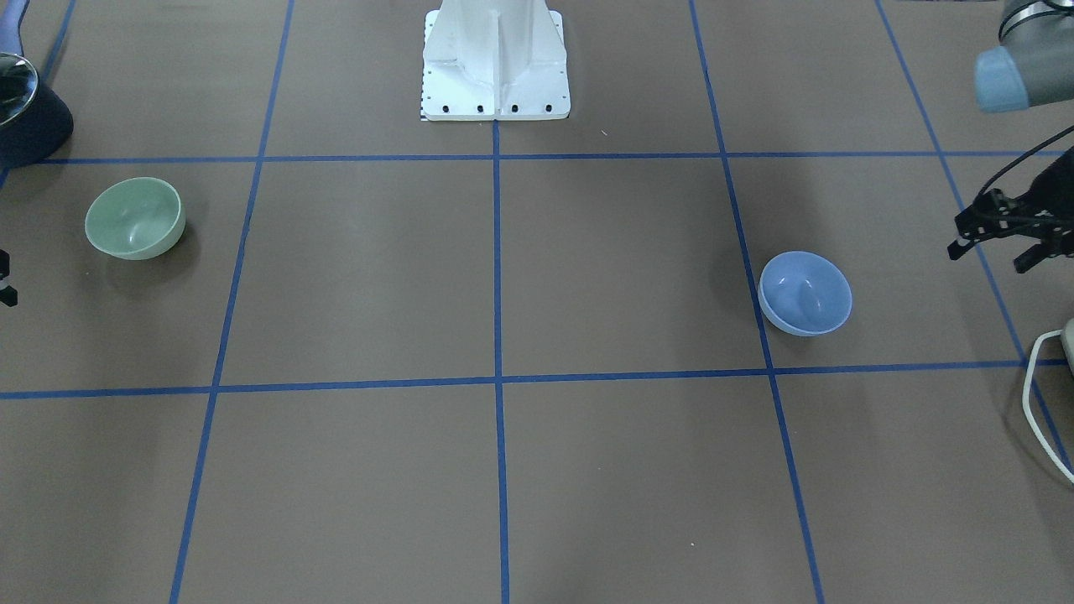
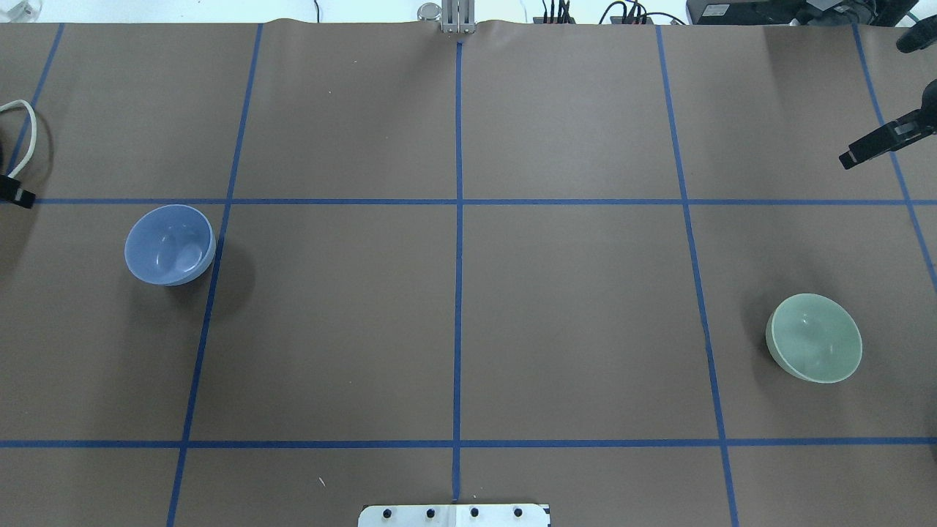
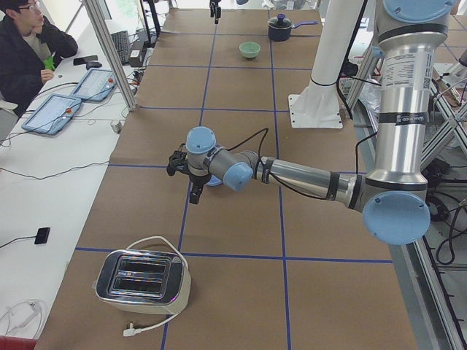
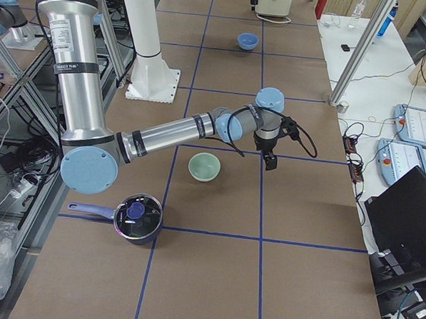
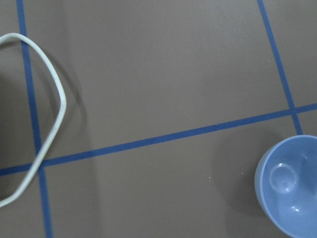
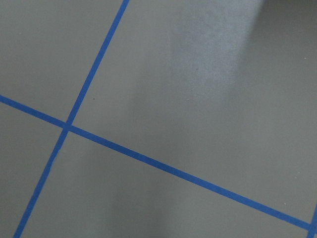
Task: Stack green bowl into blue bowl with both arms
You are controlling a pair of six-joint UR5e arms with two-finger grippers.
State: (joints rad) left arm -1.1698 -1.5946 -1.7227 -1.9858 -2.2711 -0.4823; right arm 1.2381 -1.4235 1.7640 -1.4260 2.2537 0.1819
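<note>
The green bowl (image 2: 814,337) stands upright and empty on the table's right side; it also shows in the front view (image 1: 134,218). The blue bowl (image 2: 170,244) stands upright and empty on the left side, also in the front view (image 1: 804,293) and at the lower right of the left wrist view (image 5: 292,186). My left gripper (image 1: 988,256) hovers open and empty outboard of the blue bowl, apart from it. My right gripper (image 2: 853,155) hovers beyond the green bowl near the table's right edge. It is open.
A toaster (image 3: 142,281) with a white cable (image 5: 52,124) sits at the table's left end. A dark pot (image 4: 137,216) sits at the right end near the green bowl. The white pedestal base (image 1: 495,63) stands at the robot's side. Blue tape lines grid the brown table.
</note>
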